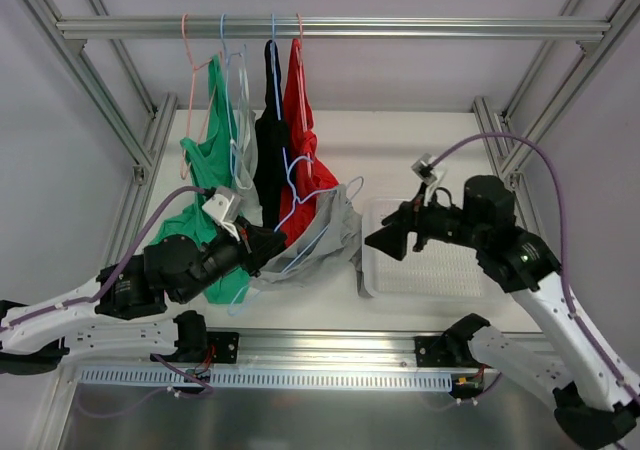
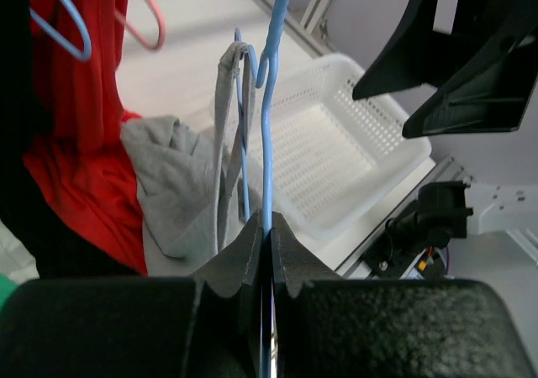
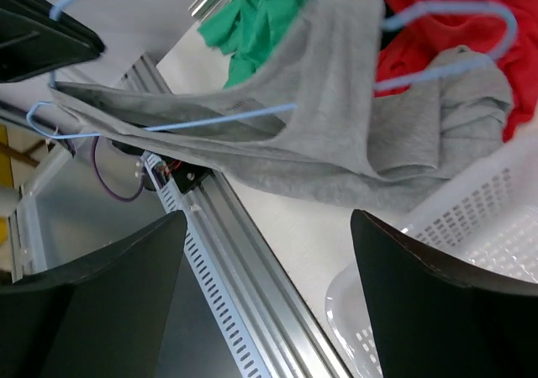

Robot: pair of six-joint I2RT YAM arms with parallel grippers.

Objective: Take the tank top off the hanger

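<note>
My left gripper (image 1: 270,247) is shut on the wire of a light blue hanger (image 2: 265,118), pinched between the fingertips (image 2: 271,227). A grey tank top (image 1: 335,228) hangs from that hanger, both straps still looped over it, and sags towards the table. In the right wrist view the grey top (image 3: 336,118) is stretched along the hanger (image 3: 214,121). My right gripper (image 1: 386,238) is open and empty, just right of the grey top, over the left rim of the white basket (image 1: 440,270). Its jaws stand wide apart (image 3: 269,294).
Green (image 1: 212,155), black (image 1: 270,155) and red (image 1: 300,140) tops hang on hangers from the overhead rail (image 1: 400,27), close behind the grey top. Aluminium frame posts stand at both sides. A slotted rail (image 1: 300,378) runs along the near table edge.
</note>
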